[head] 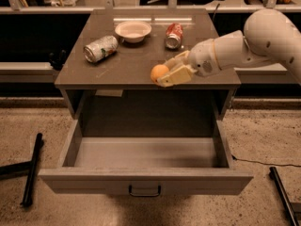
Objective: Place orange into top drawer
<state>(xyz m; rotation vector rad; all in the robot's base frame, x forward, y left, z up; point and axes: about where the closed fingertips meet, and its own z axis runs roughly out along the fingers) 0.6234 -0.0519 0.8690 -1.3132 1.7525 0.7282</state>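
A dented silver drink can (100, 48) lies on its side at the left of the grey-brown cabinet top (127, 67). A shallow white bowl (133, 30) sits just right of it, farther back. At the top's front edge, the small round orange (158, 73) is pinched between the two cream fingers of the gripper (164, 73), which are closed on it. Behind them sits a crushed red can (174, 35). Below, the wide grey-brown top drawer (141, 180) is pulled out.

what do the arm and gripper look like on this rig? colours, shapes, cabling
Arm: smooth, rounded off-white shells with a few small dark dots on the big joint, tan ring at the wrist, no exposed cables. Gripper, at the table's front edge: two blocky pale-yellow fingers.
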